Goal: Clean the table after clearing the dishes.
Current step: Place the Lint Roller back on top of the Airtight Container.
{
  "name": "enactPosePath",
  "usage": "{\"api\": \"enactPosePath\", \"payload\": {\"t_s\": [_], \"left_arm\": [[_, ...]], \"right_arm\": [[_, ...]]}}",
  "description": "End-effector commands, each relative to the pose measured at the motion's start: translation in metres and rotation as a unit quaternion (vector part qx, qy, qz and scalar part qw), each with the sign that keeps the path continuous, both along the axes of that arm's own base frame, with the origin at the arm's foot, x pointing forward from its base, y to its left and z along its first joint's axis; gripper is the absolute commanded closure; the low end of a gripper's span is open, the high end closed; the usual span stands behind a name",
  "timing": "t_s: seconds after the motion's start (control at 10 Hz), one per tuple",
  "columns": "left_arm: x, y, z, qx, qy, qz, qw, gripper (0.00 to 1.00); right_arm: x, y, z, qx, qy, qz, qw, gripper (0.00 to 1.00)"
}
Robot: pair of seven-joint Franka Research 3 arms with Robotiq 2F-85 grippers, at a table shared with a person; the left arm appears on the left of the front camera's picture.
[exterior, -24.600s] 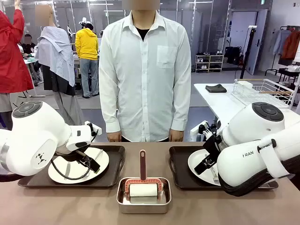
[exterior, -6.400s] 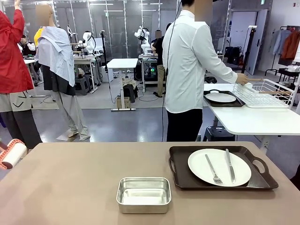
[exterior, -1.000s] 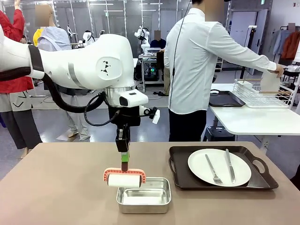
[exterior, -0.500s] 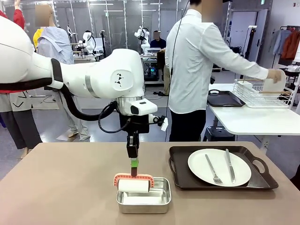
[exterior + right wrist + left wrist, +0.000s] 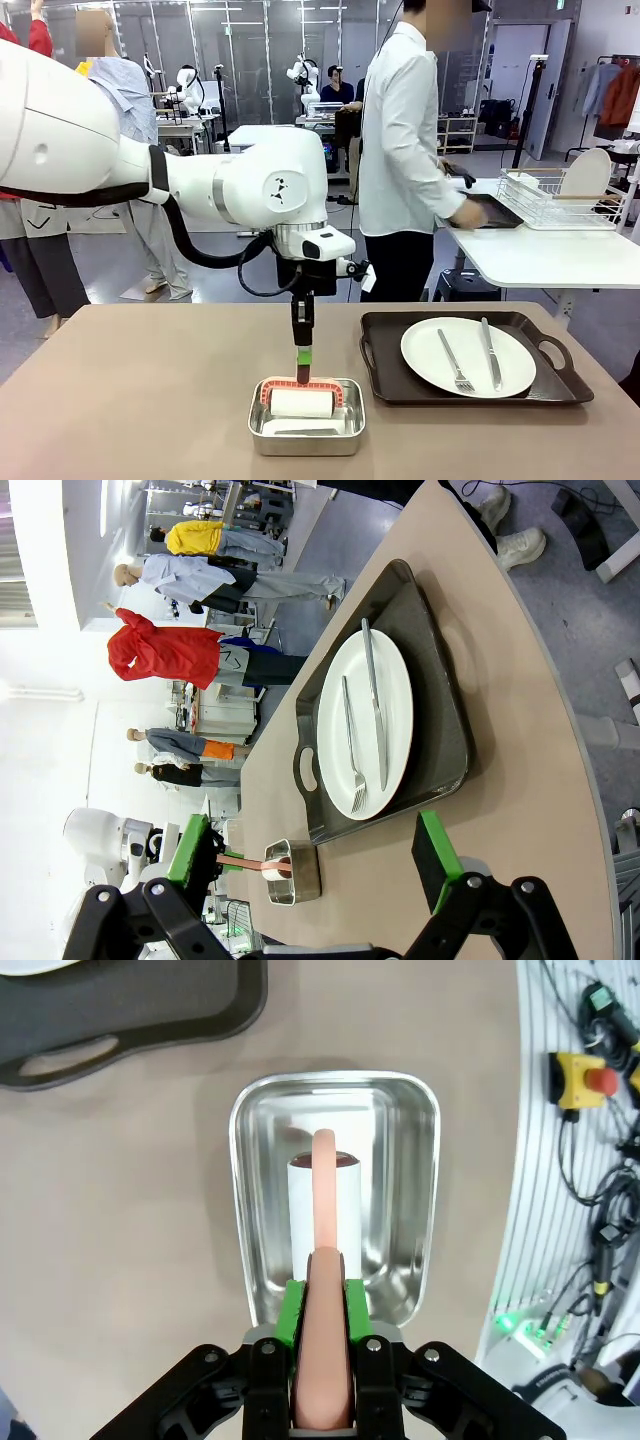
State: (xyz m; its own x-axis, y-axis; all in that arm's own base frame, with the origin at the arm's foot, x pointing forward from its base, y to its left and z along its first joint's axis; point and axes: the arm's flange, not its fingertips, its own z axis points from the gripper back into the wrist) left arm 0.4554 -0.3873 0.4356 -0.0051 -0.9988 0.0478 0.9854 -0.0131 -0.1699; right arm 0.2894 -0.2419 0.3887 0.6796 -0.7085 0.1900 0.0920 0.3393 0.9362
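Across the desk (image 5: 150, 400), the left arm (image 5: 260, 190) has slid toward 3 o'clock and sunk, so the lint roller (image 5: 300, 403) it carried above the steel pan (image 5: 305, 443) now sits inside it. I read that as the roller being parked, though clearing isn't finished: a dark tray (image 5: 470, 397) at 3 o'clock bears a white plate (image 5: 425, 350). Elsewhere the desk's matte taupe top looks bare and clean. The pan stands at 6 o'clock, with the left jaws clamped on the roller's handle. The right jaws gape wide, gripping nothing. A fork (image 5: 450, 362) and knife (image 5: 489, 352) lie on the plate.
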Motion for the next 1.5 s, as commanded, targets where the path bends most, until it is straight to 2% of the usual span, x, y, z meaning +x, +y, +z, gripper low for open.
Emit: {"api": "enactPosePath", "payload": {"t_s": [0.0,0.4,0.5,0.6,0.7,0.8,0.9,1.1,1.2,1.3,1.4], "left_arm": [[0.006,-0.004,-0.005,0.003,-0.003,0.012,1.000,0.79],[0.011,0.003,-0.026,0.004,0.000,0.025,1.000,0.79],[0.010,0.005,-0.024,0.007,-0.004,0.026,1.000,0.57],[0.012,0.007,-0.021,0.003,-0.008,0.027,1.000,0.49],[0.012,0.008,-0.018,0.001,-0.010,0.028,1.000,0.27],[0.013,0.008,-0.016,-0.001,-0.012,0.026,1.000,0.21],[0.014,0.010,-0.014,-0.003,-0.014,0.027,1.000,0.00],[0.016,0.013,-0.012,-0.005,-0.015,0.023,1.000,0.00],[0.015,0.013,-0.009,-0.005,-0.016,0.023,1.000,0.09],[0.015,0.015,-0.006,-0.006,-0.020,0.024,1.000,0.00],[0.013,0.019,-0.002,-0.002,-0.026,0.027,0.999,0.00]], "right_arm": [[-0.001,0.000,0.003,0.005,-0.004,-0.002,1.000,0.00],[-0.001,0.000,0.003,0.005,-0.004,-0.002,1.000,0.00],[-0.001,0.000,0.003,0.005,-0.004,-0.002,1.000,0.00],[-0.001,0.000,0.003,0.005,-0.004,-0.002,1.000,0.00],[-0.001,0.000,0.003,0.005,-0.004,-0.002,1.000,0.00],[-0.001,0.000,0.003,0.005,-0.004,-0.002,1.000,0.00],[-0.001,0.000,0.003,0.005,-0.004,-0.002,1.000,0.00],[-0.001,0.000,0.003,0.005,-0.004,-0.002,1.000,0.00],[-0.001,0.000,0.003,0.005,-0.004,-0.002,1.000,0.00],[-0.001,0.000,0.003,0.005,-0.004,-0.002,1.000,0.00],[-0.001,0.000,0.003,0.005,-0.004,-0.002,1.000,0.00]]}}
